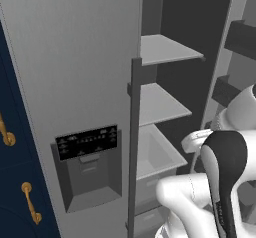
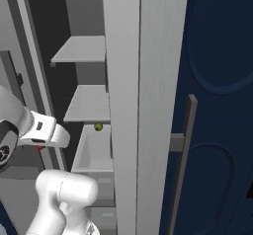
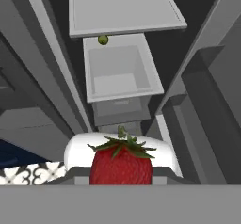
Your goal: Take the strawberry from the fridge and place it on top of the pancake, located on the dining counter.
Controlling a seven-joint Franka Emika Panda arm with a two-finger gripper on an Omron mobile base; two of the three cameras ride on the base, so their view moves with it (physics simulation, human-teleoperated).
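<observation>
We see the fridge standing open in front of the base: its left door, with the black-panelled dispenser recess and a long dark-grey vertical handle, is shut, while the right compartment shows grey shelves and a pale open drawer below them. In the hand view the strawberry sits right at the bottom, close to the camera, red with green leaves on top, in front of the open fridge interior and outside it. The gripper's own finger tips are hidden behind the fruit there, so we cannot see the contact itself; the jaws stand well apart, and the fruit sits exactly between them, so we take them to be pinching the strawberry. Further in, a tiny yellow-green item lies at the far edge of the drawer, just under the lower shelf; we find it too in the right base view. Navy cabinets with brass handles flank the fridge on the left.
</observation>
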